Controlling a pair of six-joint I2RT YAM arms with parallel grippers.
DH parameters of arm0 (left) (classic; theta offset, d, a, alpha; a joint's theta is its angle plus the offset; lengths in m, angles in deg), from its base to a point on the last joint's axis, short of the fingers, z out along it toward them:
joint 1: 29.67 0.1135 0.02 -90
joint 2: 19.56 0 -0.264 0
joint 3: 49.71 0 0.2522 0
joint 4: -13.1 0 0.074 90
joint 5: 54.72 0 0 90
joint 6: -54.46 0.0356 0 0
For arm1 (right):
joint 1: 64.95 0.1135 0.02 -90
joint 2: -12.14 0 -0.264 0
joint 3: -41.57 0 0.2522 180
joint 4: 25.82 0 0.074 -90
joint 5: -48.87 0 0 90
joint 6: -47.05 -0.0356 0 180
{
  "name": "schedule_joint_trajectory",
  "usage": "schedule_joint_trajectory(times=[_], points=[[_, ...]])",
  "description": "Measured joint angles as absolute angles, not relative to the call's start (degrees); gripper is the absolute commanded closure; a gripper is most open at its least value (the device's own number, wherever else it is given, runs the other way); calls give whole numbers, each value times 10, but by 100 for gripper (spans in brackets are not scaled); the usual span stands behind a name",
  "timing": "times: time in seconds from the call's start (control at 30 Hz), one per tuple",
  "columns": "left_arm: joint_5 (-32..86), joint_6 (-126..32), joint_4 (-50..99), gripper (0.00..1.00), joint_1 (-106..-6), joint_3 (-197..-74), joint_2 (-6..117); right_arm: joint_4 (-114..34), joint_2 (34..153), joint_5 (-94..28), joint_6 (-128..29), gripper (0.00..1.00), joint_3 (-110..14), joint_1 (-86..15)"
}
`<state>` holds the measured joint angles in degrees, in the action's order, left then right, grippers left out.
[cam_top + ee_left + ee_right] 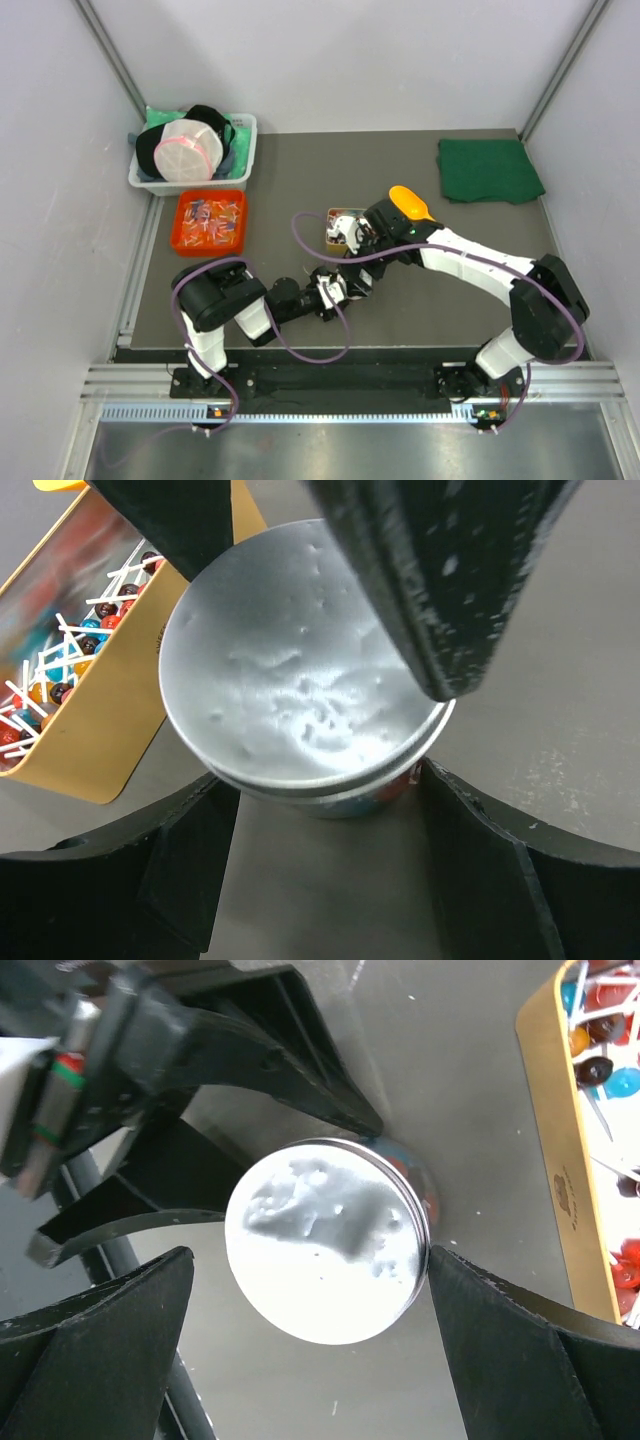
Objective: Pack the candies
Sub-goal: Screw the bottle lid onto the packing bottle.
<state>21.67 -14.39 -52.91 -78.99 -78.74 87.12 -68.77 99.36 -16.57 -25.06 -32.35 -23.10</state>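
The candies (210, 220) lie in an orange tray (181, 226) at the left of the table. A round tin with a silvery lid (300, 700) stands between both grippers; it also shows in the right wrist view (325, 1240). My left gripper (320, 780) is shut on the tin's body, low down. My right gripper (310, 1255) is open around the lid: its right finger (470, 1310) touches the rim, the left finger stands apart. In the top view the two grippers (340, 285) (358, 268) meet mid-table and hide the tin. An orange scoop (411, 203) shows by the right arm.
A yellow box of lollipops (345, 222) stands just behind the tin, also in the left wrist view (90, 740) and the right wrist view (565, 1160). A white basket (240, 160) of items sits back left. A green cloth (488, 170) lies back right.
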Motion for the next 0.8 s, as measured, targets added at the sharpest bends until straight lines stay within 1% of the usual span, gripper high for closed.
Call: schedule_joint_trajectory(times=[0.17,0.6,0.67,0.7,0.77,0.8], points=[[217,-144,-529,23,-790,-788,871,-685,1010,-159,-251,1,-323,-251],[219,-144,-529,23,-789,-788,871,-702,1047,-77,-252,2,-330,-322],[219,-144,-529,23,-789,-788,871,-704,1048,-68,-254,3,-337,-330],[219,-144,-529,23,-789,-788,871,-705,1048,-63,-255,7,-341,-333],[219,-144,-529,23,-789,-788,871,-705,1048,-49,-258,9,-350,-342],[219,-143,-529,23,-789,-788,871,-705,1049,-43,-260,13,-355,-346]])
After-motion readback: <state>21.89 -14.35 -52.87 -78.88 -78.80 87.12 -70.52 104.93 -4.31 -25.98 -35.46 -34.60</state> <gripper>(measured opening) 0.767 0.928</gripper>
